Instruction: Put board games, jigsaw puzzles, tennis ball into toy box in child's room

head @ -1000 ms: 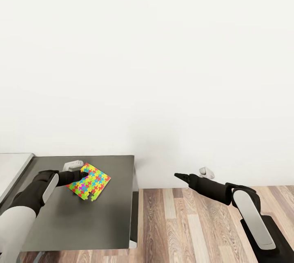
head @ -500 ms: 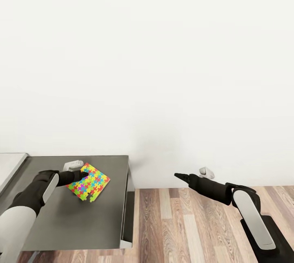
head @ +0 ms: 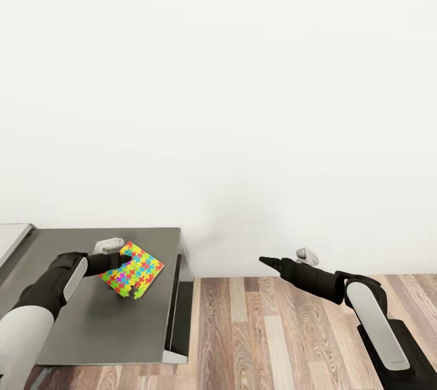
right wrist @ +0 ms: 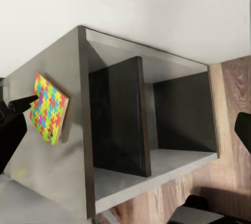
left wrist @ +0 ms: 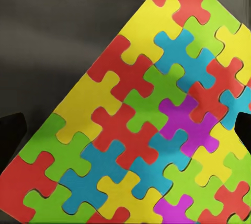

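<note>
Left gripper [head: 121, 261] pinches one jigsaw puzzle [head: 135, 270] by its edge, lifted above the dark cabinet top [head: 109, 323] of the table. Right gripper [head: 263, 260], fingers wide open, hangs over the floor [head: 273, 335]. Delivery to the toy box remains (other toys likewise, presumably)
</note>
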Tool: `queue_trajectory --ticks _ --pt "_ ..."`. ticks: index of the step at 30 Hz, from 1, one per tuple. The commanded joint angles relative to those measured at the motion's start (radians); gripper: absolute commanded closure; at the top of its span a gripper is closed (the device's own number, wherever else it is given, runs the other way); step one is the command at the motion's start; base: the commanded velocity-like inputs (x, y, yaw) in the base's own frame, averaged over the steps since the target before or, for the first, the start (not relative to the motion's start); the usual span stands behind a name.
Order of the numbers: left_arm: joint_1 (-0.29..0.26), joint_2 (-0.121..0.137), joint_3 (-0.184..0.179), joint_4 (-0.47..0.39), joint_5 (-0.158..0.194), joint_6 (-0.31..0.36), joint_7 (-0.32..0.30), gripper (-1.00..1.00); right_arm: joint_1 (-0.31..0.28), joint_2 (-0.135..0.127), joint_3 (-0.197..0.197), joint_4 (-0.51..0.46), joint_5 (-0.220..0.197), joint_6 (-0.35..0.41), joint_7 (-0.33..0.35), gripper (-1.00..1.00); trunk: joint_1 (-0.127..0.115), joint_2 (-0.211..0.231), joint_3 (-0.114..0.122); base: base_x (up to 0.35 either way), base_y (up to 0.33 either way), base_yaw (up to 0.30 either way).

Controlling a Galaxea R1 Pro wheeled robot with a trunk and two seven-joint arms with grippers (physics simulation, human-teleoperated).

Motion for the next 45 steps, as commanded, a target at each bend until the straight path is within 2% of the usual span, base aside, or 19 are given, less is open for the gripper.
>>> queue_trajectory --ticks 1,20,45 --pt "-0.001 0.0 0.003 -0.001 0.002 0.007 -0.003 -1.0 -0.001 -0.001 0.001 -0.001 -0.004 0.002 -0.004 -1.0 0.0 -0.002 -0.002 -0.072 -0.11 0.0" --pt "-0.001 -0.002 0.003 -0.001 0.001 0.006 -0.003 -1.0 -0.001 0.0 0.002 -0.001 -0.004 0.002 -0.004 -1.0 0.0 -0.002 -0.002 -0.088 -0.126 0.0" --pt "-0.001 -0.003 0.003 -0.001 0.0 0.005 -0.001 -1.0 -0.001 0.0 0.003 -0.001 -0.003 0.001 -0.004 -1.0 0.0 -0.002 -0.002 -0.004 -0.061 0.0"
